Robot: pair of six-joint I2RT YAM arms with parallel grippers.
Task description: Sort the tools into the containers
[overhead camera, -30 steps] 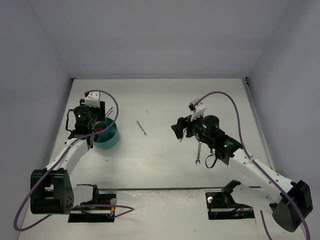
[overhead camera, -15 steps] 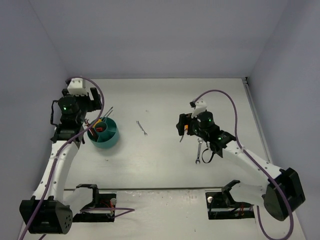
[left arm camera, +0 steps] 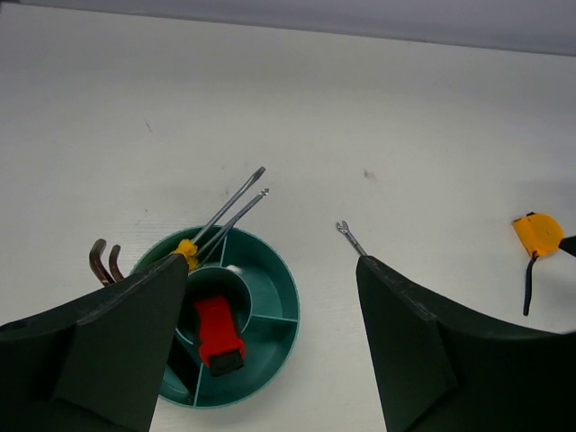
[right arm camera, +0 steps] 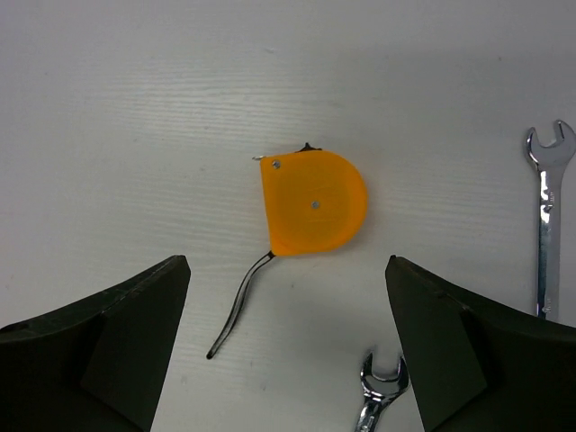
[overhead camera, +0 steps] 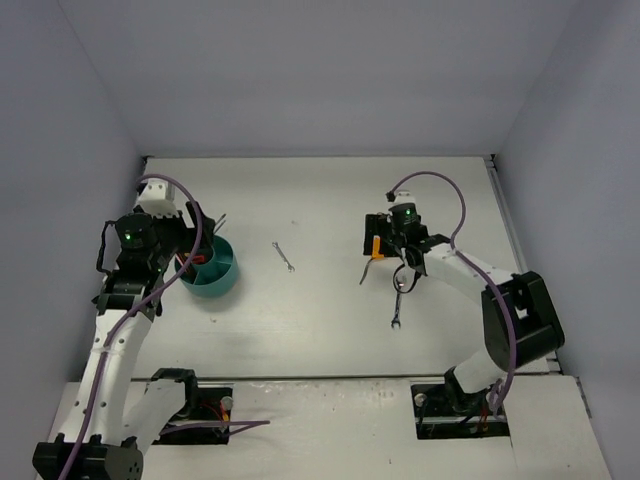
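My right claw (right arm camera: pixel 283 270) hangs wide and empty over the orange tool (right arm camera: pixel 313 202), which lies flat on the worktop (right arm camera: pixel 135 90). I'd drop straight and centre on its body, clear of the wrenches (right arm camera: pixel 544 225). My left claw (left arm camera: pixel 272 265), also wide, hovers over the bowl (left arm camera: pixel 295 310): knife (left arm camera: pixel 219 335) inside, screwdrivers (left arm camera: pixel 229 209) and plier handles (left arm camera: pixel 101 259) poking over its rim.

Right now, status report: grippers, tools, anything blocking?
Left gripper open, empty, above teal bowl. Right gripper open, empty, over orange tool. Red knife and screwdrivers in teal bowl; wrenches loose on table. Nothing blocking the orange tool.
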